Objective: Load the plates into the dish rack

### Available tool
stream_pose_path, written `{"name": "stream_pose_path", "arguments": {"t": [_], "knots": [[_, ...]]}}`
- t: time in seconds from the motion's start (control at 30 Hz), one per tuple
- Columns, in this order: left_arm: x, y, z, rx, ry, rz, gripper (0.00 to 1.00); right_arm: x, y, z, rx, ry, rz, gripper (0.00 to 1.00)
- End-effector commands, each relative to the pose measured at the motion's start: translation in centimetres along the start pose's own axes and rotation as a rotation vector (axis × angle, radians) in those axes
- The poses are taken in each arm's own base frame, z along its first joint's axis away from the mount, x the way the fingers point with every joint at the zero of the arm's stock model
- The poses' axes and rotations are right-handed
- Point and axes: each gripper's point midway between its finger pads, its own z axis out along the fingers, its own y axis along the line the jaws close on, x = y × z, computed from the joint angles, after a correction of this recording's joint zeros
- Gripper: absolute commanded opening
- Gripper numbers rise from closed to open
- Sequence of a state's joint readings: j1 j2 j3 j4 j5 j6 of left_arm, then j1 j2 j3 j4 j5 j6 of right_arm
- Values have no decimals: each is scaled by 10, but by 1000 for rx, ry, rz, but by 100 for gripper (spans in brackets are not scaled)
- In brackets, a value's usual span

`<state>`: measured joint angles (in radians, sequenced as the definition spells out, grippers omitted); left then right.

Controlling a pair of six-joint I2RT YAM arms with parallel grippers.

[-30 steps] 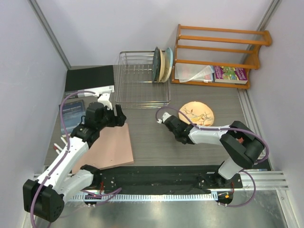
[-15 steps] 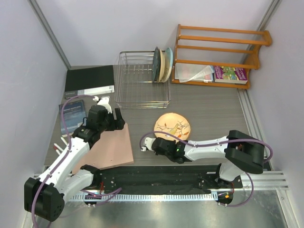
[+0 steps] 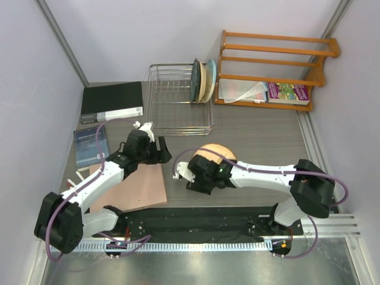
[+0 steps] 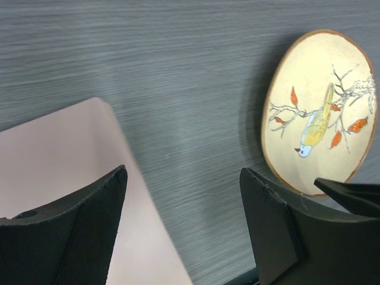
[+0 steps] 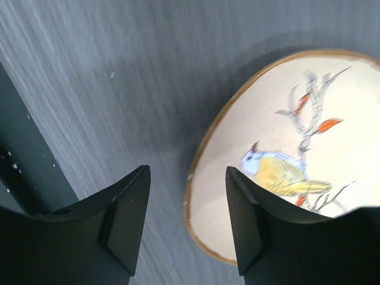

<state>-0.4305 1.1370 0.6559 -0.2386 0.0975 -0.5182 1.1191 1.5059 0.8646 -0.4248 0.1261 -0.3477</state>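
Spanning frame: grey table [image 3: 261,127]. Dish rack [image 3: 169,102] at far side, just left of orange shelf [image 3: 276,65]; three plates [image 3: 202,81] stand on edge at its right end. Pink board [image 3: 139,184] near left. Bird plate [image 4: 320,113] out on table between rack and arm bases. Left gripper [image 4: 183,172] over board edge, jaws wide apart, nothing between. Right gripper [image 5: 187,172] jaws spread, bird plate rim showing in gap; contact not discernible.

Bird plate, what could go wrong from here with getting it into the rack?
The open right claw sits at the rim of the plate, not gripping, so closing may shove it or slip off. The open left claw is close by, so the arms could bump. The rack already holds three standing plates that could get knocked.
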Motion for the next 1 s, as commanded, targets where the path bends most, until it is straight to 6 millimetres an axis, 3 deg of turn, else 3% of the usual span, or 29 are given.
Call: {"name": "stream_pose_path", "arguments": {"t": [0.0,0.17,0.27,0.3,0.37,0.4,0.5,0.53,0.6,0.63,0.73,0.97], "knots": [[-9,-33,15,82,-47,-21,77,-35,-1,-11,-144,-82,75,61],[-4,-47,24,103,-41,-12,77,-49,-7,-19,-149,-131,34,62],[3,-51,29,121,-32,-54,76,-55,-37,-33,-146,-185,208,62],[8,-51,30,124,-20,-62,75,-44,-61,-33,-140,-172,376,62],[15,-53,33,149,-23,-85,72,-38,-77,-42,-214,-203,548,62],[10,-59,35,183,-57,-101,72,-25,-99,-49,-206,-224,660,62],[19,-64,43,220,-53,-124,71,-14,-106,-64,-289,-267,756,62],[20,-67,46,228,-45,-120,70,4,-110,-66,-315,-235,822,62],[27,-67,55,227,-18,-124,70,17,-111,-69,-373,-235,898,63],[23,-71,57,238,-31,-131,70,35,-117,-69,-377,-227,971,62],[24,-72,66,241,-23,-148,70,58,-126,-69,-407,-236,1090,63],[35,-87,84,272,34,-130,63,90,-127,-53,-523,-172,1177,63]]}}
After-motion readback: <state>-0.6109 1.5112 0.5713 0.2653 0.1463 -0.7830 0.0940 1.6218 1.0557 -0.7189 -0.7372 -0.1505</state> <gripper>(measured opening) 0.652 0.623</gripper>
